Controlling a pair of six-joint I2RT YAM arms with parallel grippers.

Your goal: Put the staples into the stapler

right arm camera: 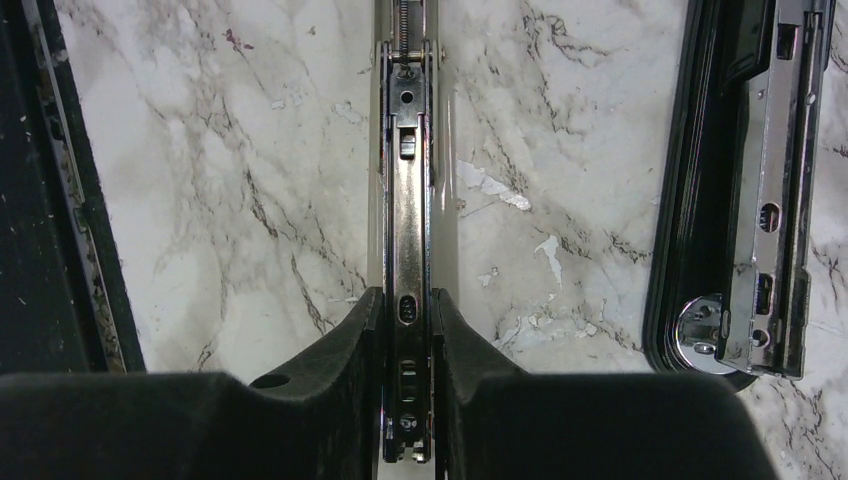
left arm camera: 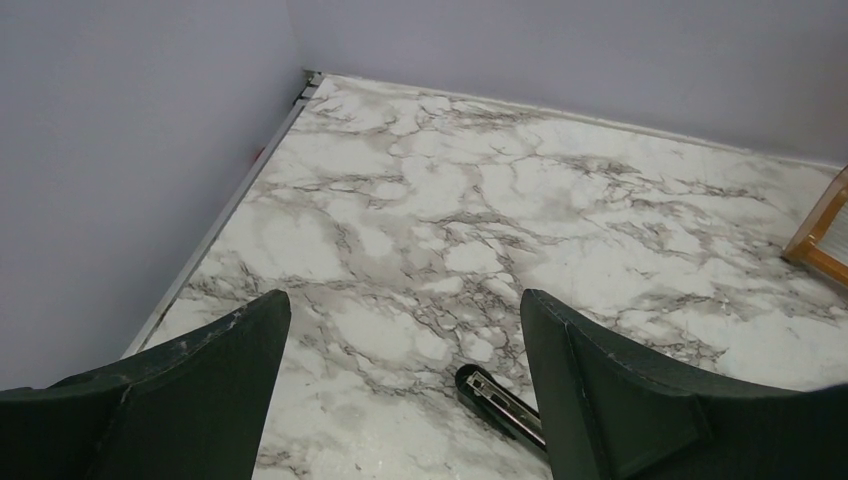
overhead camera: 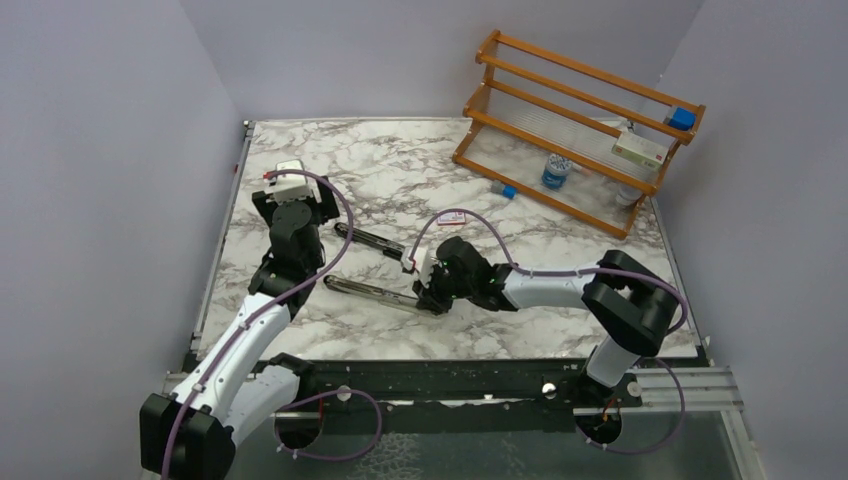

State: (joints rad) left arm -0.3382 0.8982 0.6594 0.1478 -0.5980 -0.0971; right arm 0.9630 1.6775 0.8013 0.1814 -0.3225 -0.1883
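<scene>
From above, the stapler (overhead camera: 372,292) lies folded open mid-table, with the right gripper (overhead camera: 428,298) at one end. The pink staples box (overhead camera: 452,217) sits just beyond, probably unopened. The left gripper (left arm camera: 405,310) hangs spread wide and empty near the stapler's tip. The right wrist shows its fingers (right arm camera: 340,350) pinching the silver channel (right arm camera: 408,200). Steadying, I'd say; next, fetch a strip.

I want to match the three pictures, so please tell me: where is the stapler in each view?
Top external: the stapler lies open at centre, between the arms.
Left wrist: only its black tip, bottom centre.
Right wrist: its silver channel at centre in the right gripper; black half at right.
Shared landmark: the marble table.
</scene>
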